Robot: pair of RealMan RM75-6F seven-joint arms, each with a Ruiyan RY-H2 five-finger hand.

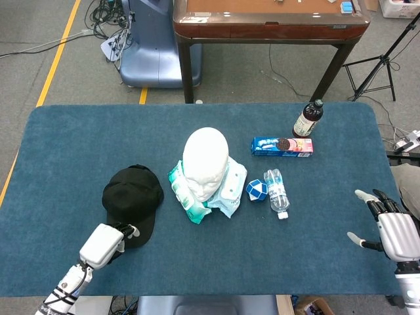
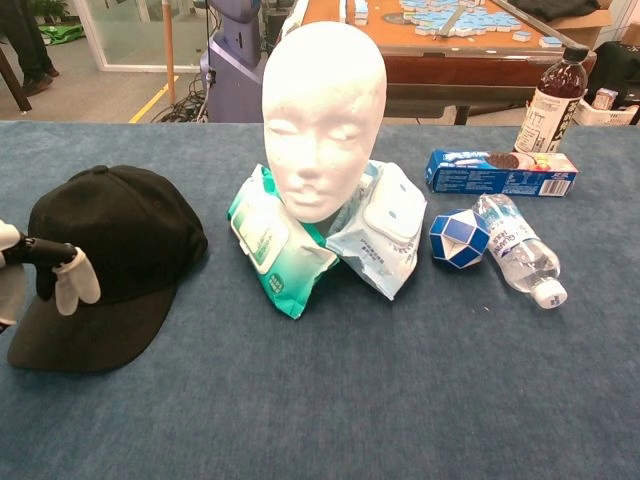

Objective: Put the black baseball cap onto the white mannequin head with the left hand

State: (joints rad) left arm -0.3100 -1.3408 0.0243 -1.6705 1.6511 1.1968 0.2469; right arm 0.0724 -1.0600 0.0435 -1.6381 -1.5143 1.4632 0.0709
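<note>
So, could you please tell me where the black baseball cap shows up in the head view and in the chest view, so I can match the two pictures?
Head view: the black baseball cap lies left of centre, brim toward the near edge, with the left hand at the brim.
Chest view: the cap fills the left side, the left hand at the frame's left edge over it.
Shared landmark: the white mannequin head, just right of the cap in both.
</note>
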